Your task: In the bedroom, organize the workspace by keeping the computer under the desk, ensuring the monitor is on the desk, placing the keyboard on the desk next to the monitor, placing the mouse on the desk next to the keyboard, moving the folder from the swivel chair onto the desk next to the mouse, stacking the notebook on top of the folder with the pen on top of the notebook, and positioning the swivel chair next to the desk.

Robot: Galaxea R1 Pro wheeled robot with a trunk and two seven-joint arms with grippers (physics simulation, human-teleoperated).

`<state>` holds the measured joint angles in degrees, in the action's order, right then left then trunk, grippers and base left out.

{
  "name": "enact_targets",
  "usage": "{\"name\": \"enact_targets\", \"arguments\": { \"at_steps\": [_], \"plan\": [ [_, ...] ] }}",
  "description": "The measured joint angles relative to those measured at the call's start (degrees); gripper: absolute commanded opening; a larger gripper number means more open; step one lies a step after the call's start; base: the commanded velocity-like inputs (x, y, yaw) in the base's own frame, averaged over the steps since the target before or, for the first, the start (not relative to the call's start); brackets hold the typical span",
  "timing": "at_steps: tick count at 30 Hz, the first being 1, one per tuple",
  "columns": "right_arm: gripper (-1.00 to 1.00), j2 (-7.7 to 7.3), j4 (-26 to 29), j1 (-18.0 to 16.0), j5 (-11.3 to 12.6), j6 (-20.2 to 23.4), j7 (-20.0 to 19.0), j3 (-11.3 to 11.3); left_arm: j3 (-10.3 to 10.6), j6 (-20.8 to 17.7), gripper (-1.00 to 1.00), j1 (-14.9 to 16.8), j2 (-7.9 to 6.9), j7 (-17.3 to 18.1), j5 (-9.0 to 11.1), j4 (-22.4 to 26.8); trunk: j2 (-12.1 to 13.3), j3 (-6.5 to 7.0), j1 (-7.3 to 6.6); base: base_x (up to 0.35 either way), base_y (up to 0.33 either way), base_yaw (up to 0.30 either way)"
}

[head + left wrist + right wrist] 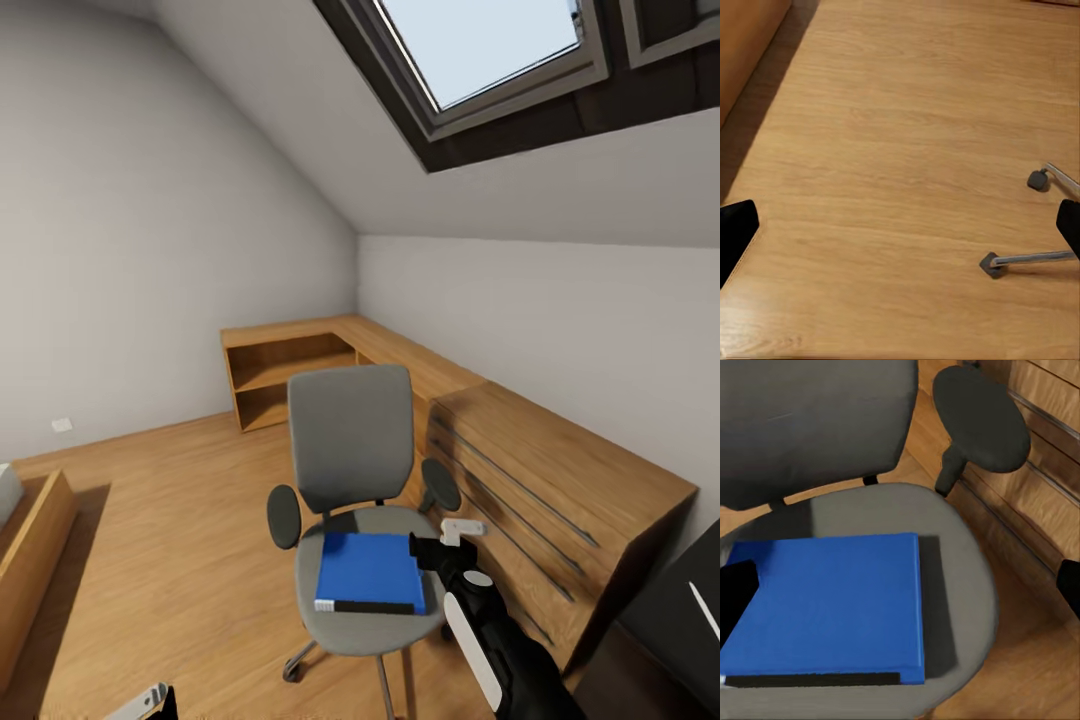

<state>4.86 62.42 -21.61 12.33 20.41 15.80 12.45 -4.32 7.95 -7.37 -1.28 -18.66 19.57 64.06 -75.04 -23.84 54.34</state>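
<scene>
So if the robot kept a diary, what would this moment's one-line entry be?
stage: reaching for folder | folder: flat on swivel chair seat | right gripper: open, at folder's edge | left gripper: open, over floor

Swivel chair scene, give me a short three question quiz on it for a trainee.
1. True or false: the folder lies flat on the seat of the swivel chair.
2. Which piece of furniture stands right beside the chair, on the robot's right? A) the wooden dresser B) a bed C) a fridge
3. Fill in: the right gripper is above the folder with its fingers ____.

Key:
1. True; its black spine edge faces the robot.
2. A.
3. Spread wide apart, not yet closed on the folder.
</scene>
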Motion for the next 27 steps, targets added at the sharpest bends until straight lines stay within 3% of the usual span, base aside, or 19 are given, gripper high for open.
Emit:
{"name": "enact_targets", "arguments": {
  "at_steps": [18, 27],
  "plan": [
    [1.0, -0.16, 0.0, 0.0, -0.1, 0.0, -0.1, -0.1, 0.1, 0.2, 1.0, 0.0, -0.01, 0.0, -0.1, -2.3, 0.0, -0.61, 0.0, 0.0, 0.0, 0.272],
    [1.0, -0.36, -0.5, 0.0, 0.0, -0.7, -0.4, -0.1, 0.3, 0.2, 1.0, 0.0, 0.04, 0.1, -0.2, -3.9, 0.0, -0.7, -0.03, 0.164, 0.0, 0.054]
  ]
}}
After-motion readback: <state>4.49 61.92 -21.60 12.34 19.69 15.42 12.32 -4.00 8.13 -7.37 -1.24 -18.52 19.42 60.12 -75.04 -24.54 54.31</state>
